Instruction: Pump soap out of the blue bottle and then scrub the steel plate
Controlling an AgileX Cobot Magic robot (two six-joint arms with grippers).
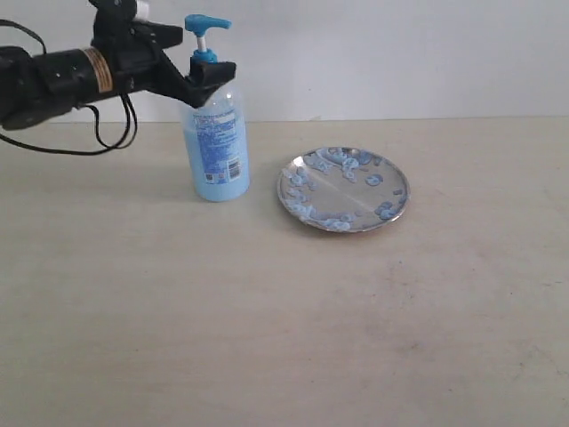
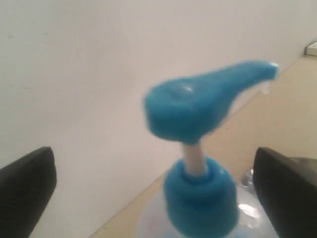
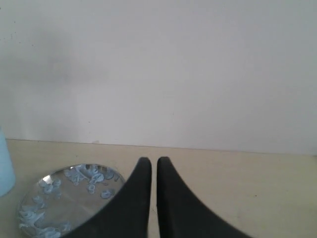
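Note:
The blue bottle (image 1: 219, 147) stands upright on the table, left of the steel plate (image 1: 343, 189). Its blue pump head (image 1: 206, 25) is raised. My left gripper (image 1: 212, 76) reaches in from the left at the height of the blue collar. In the left wrist view the left gripper (image 2: 156, 193) is open, with its black fingers (image 2: 27, 188) wide apart on either side of the collar (image 2: 200, 203), below the pump head (image 2: 208, 101). Pale blue blobs of soap (image 1: 331, 161) dot the plate. My right gripper (image 3: 149, 159) is shut and empty, held above the table beside the plate (image 3: 62, 201).
A white wall runs along the far edge of the beige table (image 1: 284, 320). A black cable (image 1: 107, 142) loops below the left arm, above the tabletop. The bottle's edge (image 3: 5, 168) shows in the right wrist view.

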